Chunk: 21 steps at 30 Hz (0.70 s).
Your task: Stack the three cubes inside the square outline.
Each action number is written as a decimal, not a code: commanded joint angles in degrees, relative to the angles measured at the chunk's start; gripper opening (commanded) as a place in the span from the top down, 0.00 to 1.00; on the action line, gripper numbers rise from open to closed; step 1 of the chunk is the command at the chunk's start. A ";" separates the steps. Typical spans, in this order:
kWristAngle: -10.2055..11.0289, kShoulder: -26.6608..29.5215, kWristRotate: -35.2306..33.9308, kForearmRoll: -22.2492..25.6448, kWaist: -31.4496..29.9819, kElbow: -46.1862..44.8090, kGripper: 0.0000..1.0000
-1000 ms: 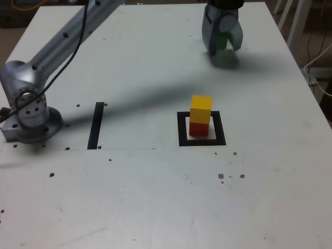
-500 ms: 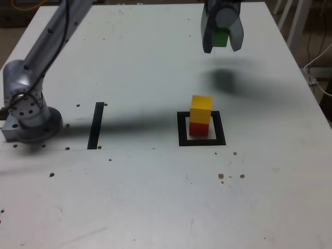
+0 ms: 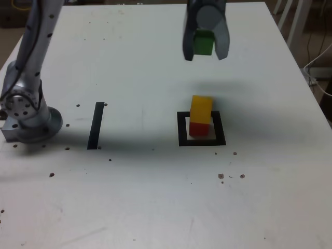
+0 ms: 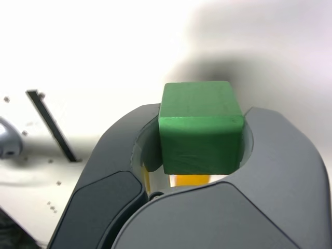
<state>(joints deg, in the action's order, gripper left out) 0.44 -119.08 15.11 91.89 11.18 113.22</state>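
Observation:
My gripper (image 3: 204, 47) hangs high over the table, shut on the green cube (image 3: 203, 43), which fills the middle of the wrist view (image 4: 201, 127) between the grey fingers (image 4: 280, 155). In front of it and lower, the yellow cube (image 3: 201, 109) rests on the red cube (image 3: 197, 128) inside the square outline (image 3: 202, 129) of black tape. A sliver of the yellow cube (image 4: 191, 180) shows under the green one in the wrist view.
A straight black tape stripe (image 3: 96, 125) lies to the exterior view's left of the square; it also shows in the wrist view (image 4: 52, 124). The arm's grey base (image 3: 26, 111) stands at the table's left edge. Small dark specks dot the white tabletop (image 3: 155, 197).
The gripper has risen off the table with the green cube and moved left and nearer to the yellow-on-red stack. The arm's upper link now rises more steeply at the exterior view's left.

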 commanded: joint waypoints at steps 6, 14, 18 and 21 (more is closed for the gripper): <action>-0.75 4.96 -3.05 0.88 -5.00 -5.40 0.72; -2.17 6.80 -6.35 -0.23 -10.33 -8.34 0.72; -2.84 6.82 -8.22 -1.15 -12.86 -8.86 0.72; -3.37 6.65 -9.14 -2.05 -14.00 -9.33 0.72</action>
<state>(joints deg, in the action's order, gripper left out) -2.67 -112.54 6.25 89.37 -2.37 104.13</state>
